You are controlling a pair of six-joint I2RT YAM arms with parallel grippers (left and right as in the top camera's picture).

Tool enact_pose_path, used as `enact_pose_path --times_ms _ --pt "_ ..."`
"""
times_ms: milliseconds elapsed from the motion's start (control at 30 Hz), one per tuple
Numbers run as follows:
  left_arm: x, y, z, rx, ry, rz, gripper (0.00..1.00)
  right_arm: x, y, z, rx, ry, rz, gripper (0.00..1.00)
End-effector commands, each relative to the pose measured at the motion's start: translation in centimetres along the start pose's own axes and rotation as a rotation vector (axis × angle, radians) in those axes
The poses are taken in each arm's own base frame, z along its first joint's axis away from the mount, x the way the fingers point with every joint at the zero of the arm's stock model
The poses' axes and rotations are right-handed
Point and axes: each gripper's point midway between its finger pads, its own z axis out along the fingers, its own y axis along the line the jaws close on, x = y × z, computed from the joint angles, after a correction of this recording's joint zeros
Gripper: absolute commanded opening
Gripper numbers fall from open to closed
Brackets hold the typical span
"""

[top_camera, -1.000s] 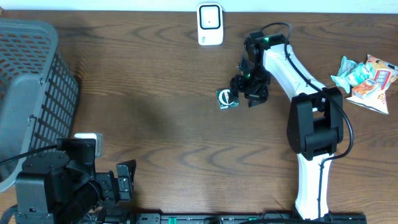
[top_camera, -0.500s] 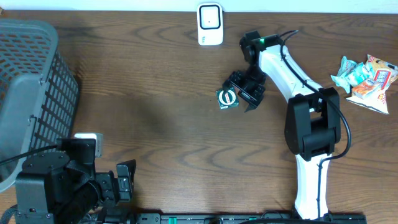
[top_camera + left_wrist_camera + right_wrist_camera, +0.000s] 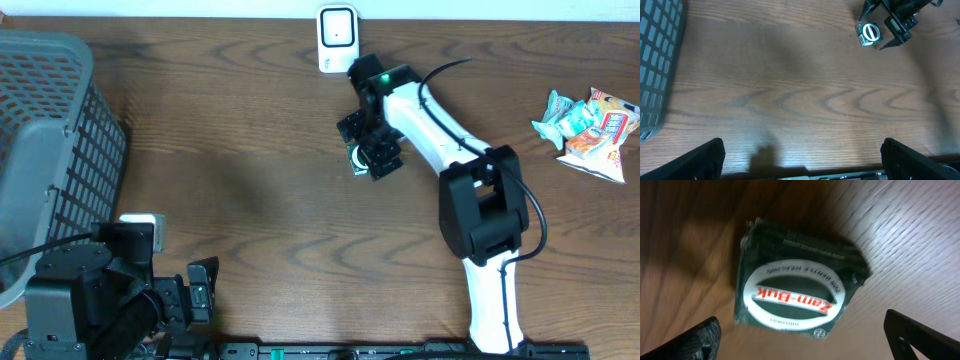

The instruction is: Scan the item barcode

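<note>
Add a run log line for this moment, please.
right hand: open over Zam-Buk box, not gripping | box: lying on table | left hand: open, empty | scan: not done

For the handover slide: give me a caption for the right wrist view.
Green Zam-Buk box lying label-up on the wooden table, directly under the open right pincer, which is not touching it.

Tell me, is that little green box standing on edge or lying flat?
Lying flat: the box rests on the table with its oval Zam-Buk label facing up at the wrist camera.
</note>
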Motion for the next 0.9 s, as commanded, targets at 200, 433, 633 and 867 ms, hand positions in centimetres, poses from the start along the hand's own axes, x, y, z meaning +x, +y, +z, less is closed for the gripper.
enact_pose_path --times_ms 200,433,633,867 --pt "-0.1 0.1 0.0 -0.009 -0.002 -0.005 0.98 -1.8 0.0 0.0 0.014 -0.235 0.071 0.98" --pt "-0.1 0.1 0.0 -0.009 -0.002 -0.005 0.97 -1.8 -0.2 1.3 0.020 -0.236 0.093 0.97" --pt "-0.1 0.2 0.0 -0.010 -0.002 -0.005 0.98 -1.6 -0.5 2.3 0.043 -0.216 0.093 0.98" --pt "-0.1 0.2 0.0 -0.010 -0.002 -0.005 0.98 -0.9 -0.4 2.5 0.041 -0.180 0.091 0.95"
